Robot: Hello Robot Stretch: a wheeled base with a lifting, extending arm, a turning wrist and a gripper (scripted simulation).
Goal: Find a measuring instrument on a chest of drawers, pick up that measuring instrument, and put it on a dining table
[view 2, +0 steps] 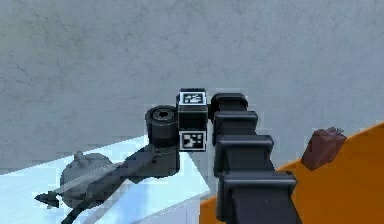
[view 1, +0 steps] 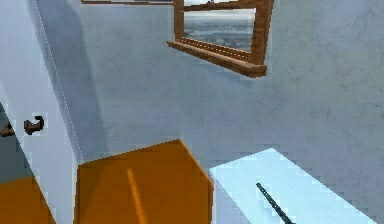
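Gripper (view 2: 60,203) sits in the lower left of the arm side view, its dark body hanging off the arm (view 2: 250,170) beside the two white marker squares (view 2: 192,100); its thin fingers (view 2: 100,180) slant down toward the lower left corner, over a pale top (view 2: 150,195). Whether the fingers are apart or together cannot be told from these views. Since a grey rounded shape (view 2: 85,168) lies at or behind them on that surface, I cannot tell whether the gripper holds anything either.

In the lower right of the forward view the same pale top (view 1: 240,185), likely the chest of drawers, carries a thin dark stick (view 1: 275,204). That is my best guess for the measuring instrument, though it is too slight to name for sure. Its long axis runs from upper left to lower right of that frame.

That corner of the forward view matches the left edge of the arm side view, so I judge the stick to lie at or just past the fingertips, toward the lower left of that frame. Whether the fingers are over, beside or touching it is unclear. The coming move probably turns on setting the fingers across the stick's length, not along it.

Elsewhere, a white door (view 1: 30,100) stands at the left and a wooden-framed window (view 1: 225,40) at the upper right; a brown thing (view 2: 325,150) rests on the orange floor (view 1: 150,185).
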